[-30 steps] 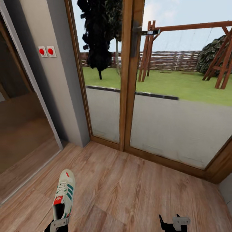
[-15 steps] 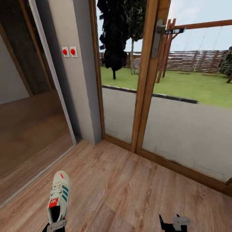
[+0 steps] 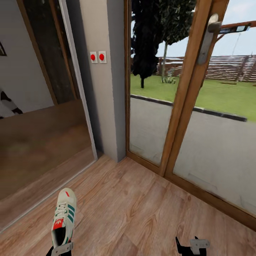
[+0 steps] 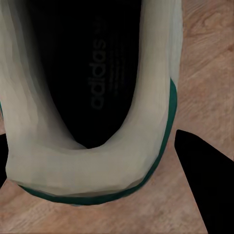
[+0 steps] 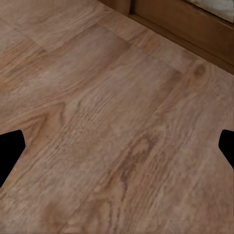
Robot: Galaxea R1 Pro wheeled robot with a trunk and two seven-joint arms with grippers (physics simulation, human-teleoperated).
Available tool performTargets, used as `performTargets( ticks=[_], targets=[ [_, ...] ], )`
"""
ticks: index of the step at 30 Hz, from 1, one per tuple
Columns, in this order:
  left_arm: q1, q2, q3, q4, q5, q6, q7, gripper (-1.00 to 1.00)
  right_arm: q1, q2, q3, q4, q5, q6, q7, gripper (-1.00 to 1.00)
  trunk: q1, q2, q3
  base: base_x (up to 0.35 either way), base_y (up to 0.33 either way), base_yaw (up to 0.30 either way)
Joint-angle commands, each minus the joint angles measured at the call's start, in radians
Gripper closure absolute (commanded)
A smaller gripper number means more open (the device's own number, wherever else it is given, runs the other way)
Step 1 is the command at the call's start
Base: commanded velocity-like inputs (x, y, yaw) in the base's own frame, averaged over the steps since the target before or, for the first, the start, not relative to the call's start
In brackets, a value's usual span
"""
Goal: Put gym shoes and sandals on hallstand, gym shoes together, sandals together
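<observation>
Gym shoe: lower left, toe pointed up-frame; white, green stripes, red-orange tongue label.
Left gripper: fingers closed on heel.
Right gripper: fingers spread, nothing held.

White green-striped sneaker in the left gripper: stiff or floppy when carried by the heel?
The white green-striped lace-up sneaker is probably light and semi-stiff. The padded heel collar may squash under the left gripper. Held at the heel, the toe will likely sag.
</observation>
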Motion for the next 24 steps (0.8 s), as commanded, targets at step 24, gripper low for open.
performTargets(
  ticks=[24],
  targets=[
    [0.000, 0.004, -0.013, 0.007, -0.068, -0.003, -0.005, 1.00, 0.000, 0.000, -0.009, 0.000, 0.010, -0.002, 0.001, -1.00, 0.000, 0.000, -0.001, 0.062, 0.000, 0.278]
  ],
)
